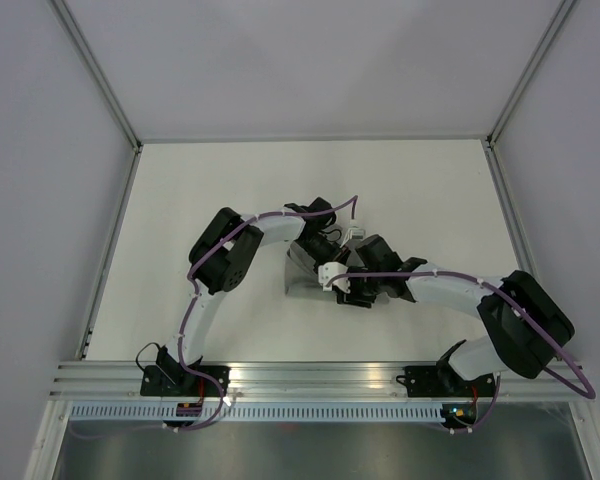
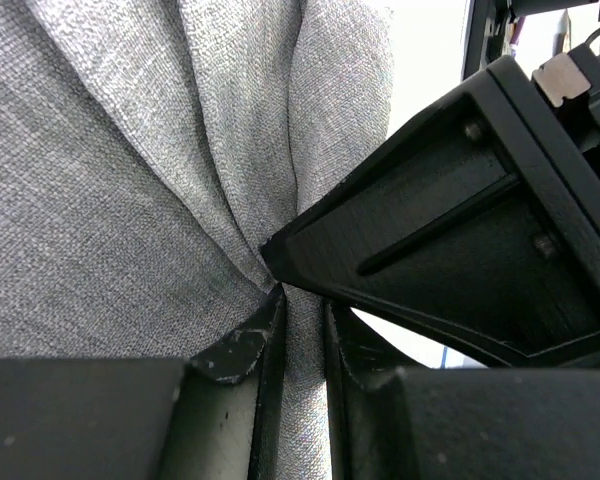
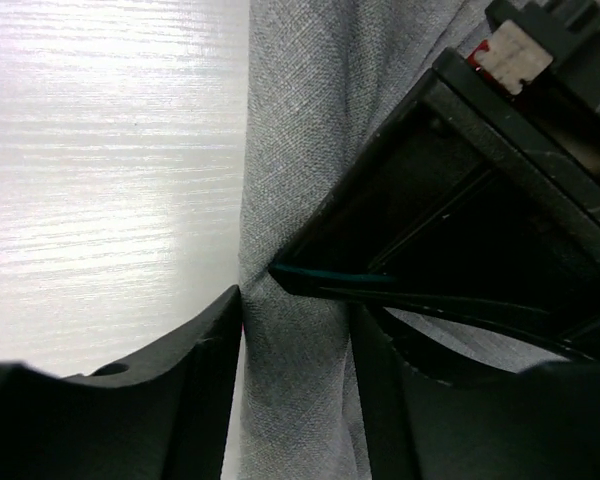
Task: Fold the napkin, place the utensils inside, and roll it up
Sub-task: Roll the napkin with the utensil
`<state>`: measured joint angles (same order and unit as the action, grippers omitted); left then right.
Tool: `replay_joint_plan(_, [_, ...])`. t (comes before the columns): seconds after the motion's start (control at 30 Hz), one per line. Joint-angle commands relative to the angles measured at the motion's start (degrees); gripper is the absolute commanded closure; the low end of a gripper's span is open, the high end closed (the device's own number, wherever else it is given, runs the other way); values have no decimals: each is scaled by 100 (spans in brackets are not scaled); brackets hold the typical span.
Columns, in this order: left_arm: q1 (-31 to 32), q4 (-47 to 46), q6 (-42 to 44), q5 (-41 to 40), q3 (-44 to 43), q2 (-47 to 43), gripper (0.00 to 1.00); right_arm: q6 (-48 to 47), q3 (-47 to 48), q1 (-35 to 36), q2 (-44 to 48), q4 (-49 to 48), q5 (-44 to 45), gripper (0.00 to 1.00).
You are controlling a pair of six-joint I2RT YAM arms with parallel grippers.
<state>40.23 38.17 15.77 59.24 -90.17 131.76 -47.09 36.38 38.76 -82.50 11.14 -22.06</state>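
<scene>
The grey napkin (image 1: 298, 280) lies bunched at the table's middle, mostly hidden under both grippers. In the left wrist view the napkin (image 2: 130, 200) fills the frame in long folds. My left gripper (image 2: 302, 312) is shut on a narrow ridge of it. In the right wrist view my right gripper (image 3: 295, 325) is closing around a thicker rolled bundle of the napkin (image 3: 300, 150). The two grippers (image 1: 325, 250) (image 1: 344, 286) meet tip to tip. A thin teal-green strip (image 3: 330, 274) shows by the left finger's tip; I cannot tell if it is a utensil. No utensil is plainly visible.
The white table (image 1: 200, 190) is walled by grey panels on the left, right and back. A metal rail (image 1: 310, 375) runs along the near edge by the arm bases. The right gripper's black body (image 2: 460, 230) crowds the left wrist view.
</scene>
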Motion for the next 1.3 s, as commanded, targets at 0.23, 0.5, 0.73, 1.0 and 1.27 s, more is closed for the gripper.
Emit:
replay_joint_plan(0.23, [-6,349,313,-1196,132,192,81,-371,44,61,-425,266,229,80])
replay_joint_plan(0.5, [-199,-108,32,-1126,43,-397,53,-345,326,61,-838,951,167,87])
replay_joint_plan(0.73, [-576,-793,-407,-1310,227,-898,49,-178,615,52,-1119,1426,-26,90])
replay_joint_plan(1.0, [-1315,-2189,-1409,-1389,746,-1793,48,59,1194,-114,-1637,2058,-342,91])
replay_joint_plan(1.27, [-1615,-3543,-2095,-2110,1720,-3138,47,-432,2600,-799,-2918,4049,-1148,91])
